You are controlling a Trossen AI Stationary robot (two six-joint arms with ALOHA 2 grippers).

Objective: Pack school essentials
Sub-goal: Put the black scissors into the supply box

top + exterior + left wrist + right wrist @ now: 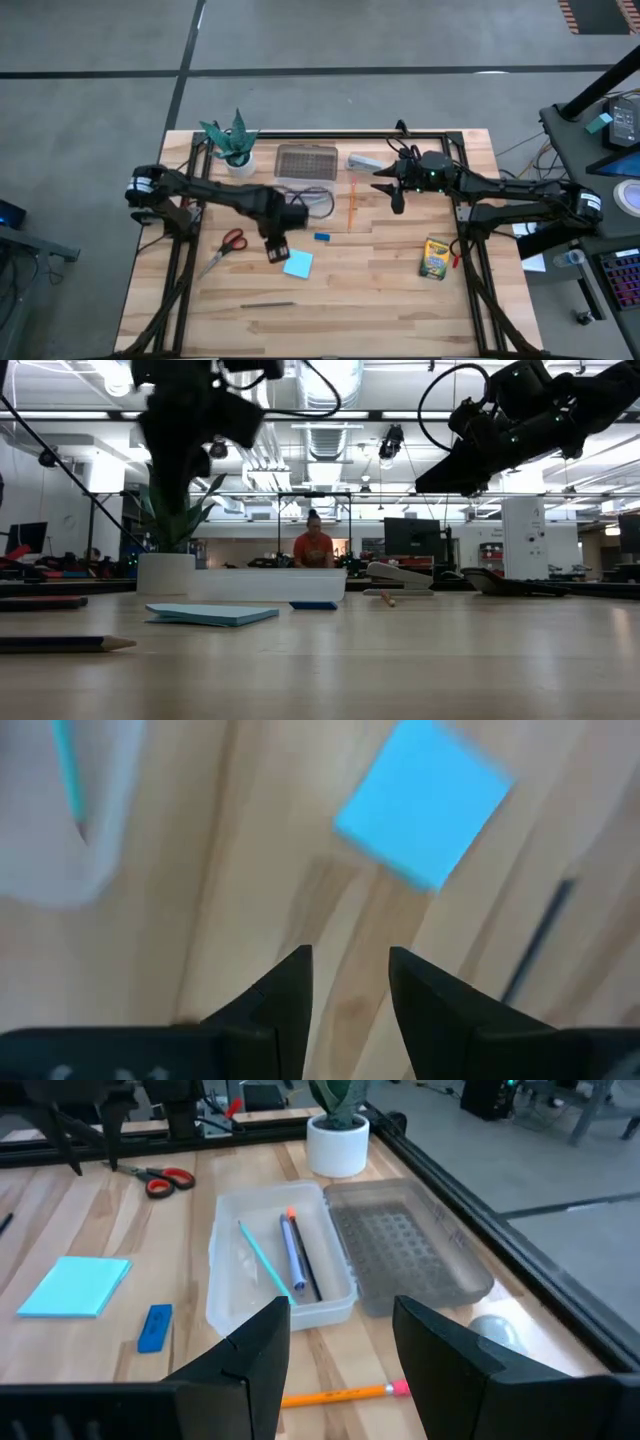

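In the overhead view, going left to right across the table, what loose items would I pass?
Scissors → blue notepad → small blue eraser → orange pencil → crayon box.

Overhead cam looks straight down, low cam sits at tabletop level; both wrist cams catch the blue notepad beyond their jaws.

Light wooden table, on it blue notepad, red-handled scissors, blue eraser, crayon box, orange pencil, clear case, potted plant, stapler
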